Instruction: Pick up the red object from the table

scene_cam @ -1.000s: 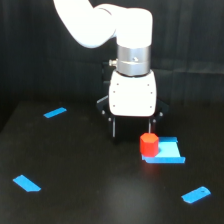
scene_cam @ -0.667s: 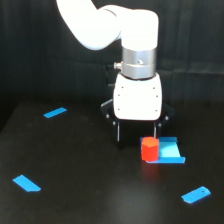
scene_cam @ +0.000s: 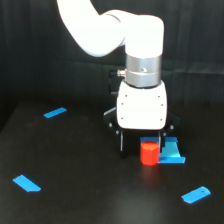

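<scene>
The red object [scene_cam: 148,153], a small stubby red-orange block, stands on the black table [scene_cam: 80,165] in the exterior view's right half. It touches or overlaps a flat blue square piece [scene_cam: 171,153] just to its right. The white arm's gripper [scene_cam: 141,146] hangs low right above it and is open. One dark finger [scene_cam: 121,142] stands clear to the block's left, and the other sits close by its right side. The block's top edge is clear of the white gripper body.
Three other flat blue pieces lie on the table: one [scene_cam: 55,112] at the back left, one [scene_cam: 26,183] at the front left and one [scene_cam: 196,195] at the front right. A dark curtain closes off the back.
The arm has shifted toward the exterior view's right and come lower, so the open fingers now straddle the red block. The block has moved slightly toward the front, and the three separate blue pieces have stayed put.
</scene>
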